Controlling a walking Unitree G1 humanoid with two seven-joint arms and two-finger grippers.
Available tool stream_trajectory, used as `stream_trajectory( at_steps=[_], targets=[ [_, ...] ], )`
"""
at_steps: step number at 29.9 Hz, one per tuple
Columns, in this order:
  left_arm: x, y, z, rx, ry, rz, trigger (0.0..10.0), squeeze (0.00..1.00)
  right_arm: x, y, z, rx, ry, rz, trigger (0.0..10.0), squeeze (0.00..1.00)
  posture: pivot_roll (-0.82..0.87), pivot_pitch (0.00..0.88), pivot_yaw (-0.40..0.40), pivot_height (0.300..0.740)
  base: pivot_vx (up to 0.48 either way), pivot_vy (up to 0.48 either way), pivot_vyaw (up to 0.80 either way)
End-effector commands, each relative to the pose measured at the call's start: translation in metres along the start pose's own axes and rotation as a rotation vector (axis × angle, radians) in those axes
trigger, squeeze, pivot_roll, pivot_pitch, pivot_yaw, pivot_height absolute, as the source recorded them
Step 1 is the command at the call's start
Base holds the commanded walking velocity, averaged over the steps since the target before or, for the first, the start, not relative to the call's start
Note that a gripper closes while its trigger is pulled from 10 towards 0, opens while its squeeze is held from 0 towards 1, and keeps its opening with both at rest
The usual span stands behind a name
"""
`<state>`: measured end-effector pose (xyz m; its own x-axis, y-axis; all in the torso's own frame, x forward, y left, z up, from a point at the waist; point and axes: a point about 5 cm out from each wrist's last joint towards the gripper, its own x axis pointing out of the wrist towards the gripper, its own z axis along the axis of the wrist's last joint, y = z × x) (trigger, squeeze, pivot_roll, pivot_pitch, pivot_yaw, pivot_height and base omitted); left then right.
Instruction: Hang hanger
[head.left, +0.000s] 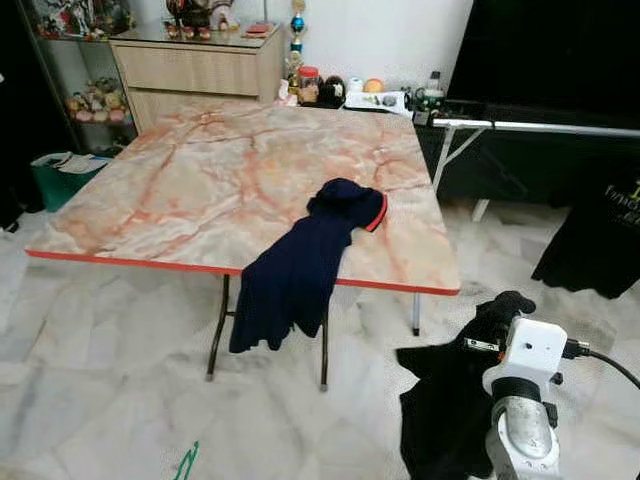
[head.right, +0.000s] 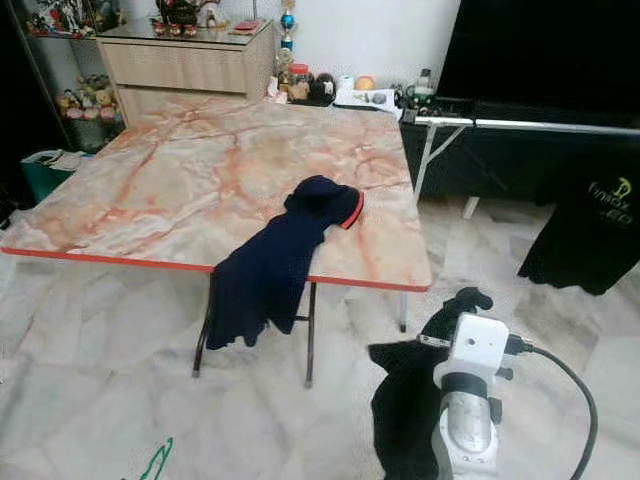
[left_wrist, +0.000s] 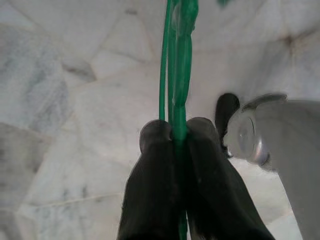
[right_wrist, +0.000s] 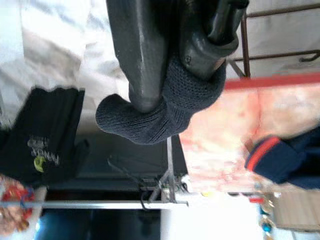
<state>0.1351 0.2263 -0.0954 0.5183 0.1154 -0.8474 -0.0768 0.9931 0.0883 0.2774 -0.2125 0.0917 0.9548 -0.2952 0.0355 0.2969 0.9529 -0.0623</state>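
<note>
The left gripper was clamped on a green hanger, whose tip showed at the bottom left of the head views. At lower right, the right gripper gripped a black garment. A navy polo shirt draped over the front edge of the marble-patterned table at centre frame.

The green hanger was cut off at the six o'clock edge of the left eye view, so only a thin tip showed. The right arm's gripper was buried in a black garment, whose lower part ran off the six o'clock edge. At three o'clock a hanging black shirt was cropped, its print too small to read. Items on the far counter at twelve o'clock were too small to identify.
</note>
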Motion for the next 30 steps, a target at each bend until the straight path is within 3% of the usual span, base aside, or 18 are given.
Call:
stream_trajectory(
  at_steps=[1,20,30],
  targets=[
    [-0.0005,0.0046,-0.0013,0.011,0.011,0.010,10.0,0.00,0.0038,-0.0001,0.0111,0.013,-0.047,-0.004,10.0,0.00,0.12,0.018,-0.023,0.740,0.000,0.337,0.00],
    [0.0000,0.0012,-0.0003,0.024,0.009,0.000,10.0,0.00,0.0068,0.0027,0.0147,0.000,-0.067,0.013,10.0,0.00,0.12,0.003,-0.024,0.740,0.000,0.015,0.00],
    [0.0000,0.0009,0.0003,0.019,0.005,-0.010,10.0,0.00,0.0071,0.0079,0.0169,-0.018,-0.084,0.047,10.0,0.00,0.12,0.000,-0.024,0.740,0.000,0.000,0.77]
  ],
)
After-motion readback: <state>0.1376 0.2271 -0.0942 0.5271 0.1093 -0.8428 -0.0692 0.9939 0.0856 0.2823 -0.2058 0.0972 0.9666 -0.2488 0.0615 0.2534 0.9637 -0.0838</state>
